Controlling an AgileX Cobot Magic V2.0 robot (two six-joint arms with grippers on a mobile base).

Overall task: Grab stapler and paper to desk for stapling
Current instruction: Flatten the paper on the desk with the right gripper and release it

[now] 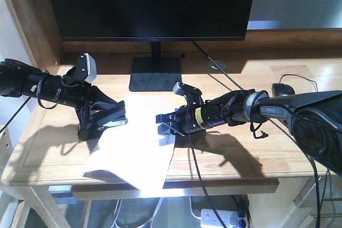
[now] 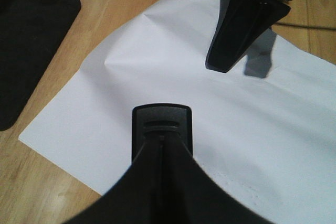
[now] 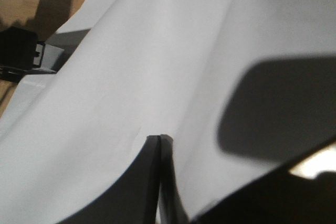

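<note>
The white paper point(image 1: 140, 145) lies on the wooden desk point(image 1: 251, 158), its near part hanging over the front edge. My left gripper point(image 1: 124, 118) is at the sheet's left side. In the left wrist view its fingers point(image 2: 161, 113) hold the black stapler just above the paper point(image 2: 157, 61). My right gripper point(image 1: 162, 130) is at the sheet's right side, shut, with its tip point(image 3: 159, 138) touching the paper point(image 3: 131, 51) beside a small crease. The right gripper point(image 2: 223, 64) also reaches down onto the sheet in the left wrist view. The stapler is also in view from the front.
A black monitor point(image 1: 149, 4) stands at the back on a flat black base point(image 1: 155, 73), close behind the sheet. A black mouse point(image 1: 283, 88) and loose cables point(image 1: 299, 78) lie at the right. A power strip point(image 1: 222, 217) sits on the floor below the desk.
</note>
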